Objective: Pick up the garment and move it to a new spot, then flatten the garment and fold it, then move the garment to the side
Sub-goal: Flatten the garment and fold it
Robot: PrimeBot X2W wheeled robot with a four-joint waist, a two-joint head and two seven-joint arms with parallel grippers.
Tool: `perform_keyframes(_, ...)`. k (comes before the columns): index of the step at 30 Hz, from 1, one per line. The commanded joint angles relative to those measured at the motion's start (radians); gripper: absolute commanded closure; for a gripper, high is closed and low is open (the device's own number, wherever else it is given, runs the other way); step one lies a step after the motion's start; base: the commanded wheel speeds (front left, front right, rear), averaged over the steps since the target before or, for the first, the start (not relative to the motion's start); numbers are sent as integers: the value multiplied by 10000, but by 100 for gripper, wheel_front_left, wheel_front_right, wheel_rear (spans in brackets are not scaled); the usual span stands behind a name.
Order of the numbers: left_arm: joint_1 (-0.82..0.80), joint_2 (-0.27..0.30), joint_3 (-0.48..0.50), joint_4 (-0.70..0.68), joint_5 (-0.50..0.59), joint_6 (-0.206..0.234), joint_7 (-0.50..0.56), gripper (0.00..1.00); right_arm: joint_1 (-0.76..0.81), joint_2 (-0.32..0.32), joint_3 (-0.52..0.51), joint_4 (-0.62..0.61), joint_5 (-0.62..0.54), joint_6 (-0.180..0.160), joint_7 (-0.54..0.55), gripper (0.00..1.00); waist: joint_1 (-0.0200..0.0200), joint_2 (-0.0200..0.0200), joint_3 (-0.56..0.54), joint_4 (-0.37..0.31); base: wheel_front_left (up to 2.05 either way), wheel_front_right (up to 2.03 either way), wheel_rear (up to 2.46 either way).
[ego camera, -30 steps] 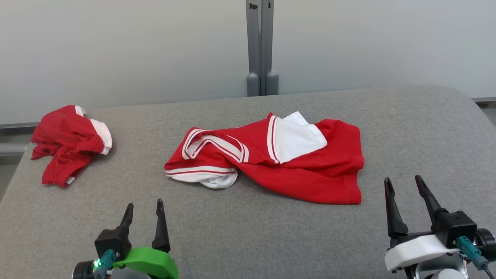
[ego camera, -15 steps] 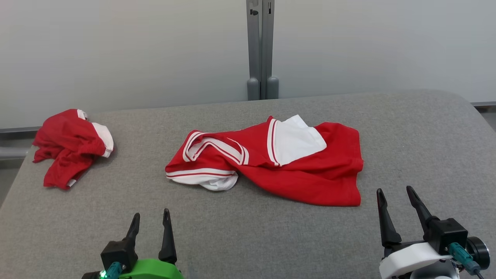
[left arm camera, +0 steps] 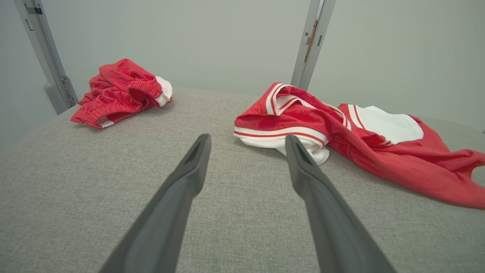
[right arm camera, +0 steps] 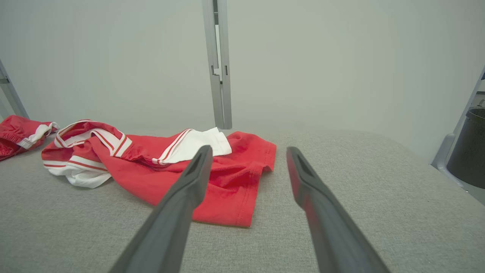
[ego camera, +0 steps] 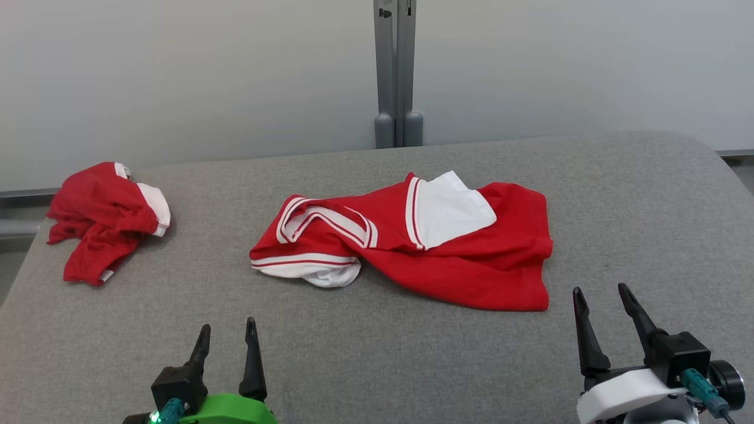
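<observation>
While seemingly aloft, both claws [ego camera: 228,324] [ego camera: 600,288] agape

I record a grey fabric-topped desk [ego camera: 377,365]. A crumpled red bundle with white trim [ego camera: 103,218] lies at its far left. A grey upright post [ego camera: 396,70] stands behind the desk, and a dark bin [right arm camera: 470,148] beyond its right edge.

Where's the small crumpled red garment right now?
Head view: the small crumpled red garment lies by the table's left edge, apart from the red-and-white shirt at centre, ahead-left of the left pincer.
</observation>
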Motion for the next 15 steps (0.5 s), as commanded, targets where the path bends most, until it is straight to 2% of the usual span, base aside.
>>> perform_keyframes(1,58,-8,33,-37,48,-16,-6,0,23,-33,-20,9,-57,-3,-31,0,0,0,37,-10,0,0,0)
perform_keyframes(9,-86,27,47,-229,150,37,-6,0,-186,-31,-36,3,-284,-3,-31,0,0,0,317,115,0,0,0)
perform_keyframes(15,-396,59,-70,-522,268,-2,-2,0,-1021,-30,419,325,-814,-3,-30,0,0,0,667,596,0,0,0)
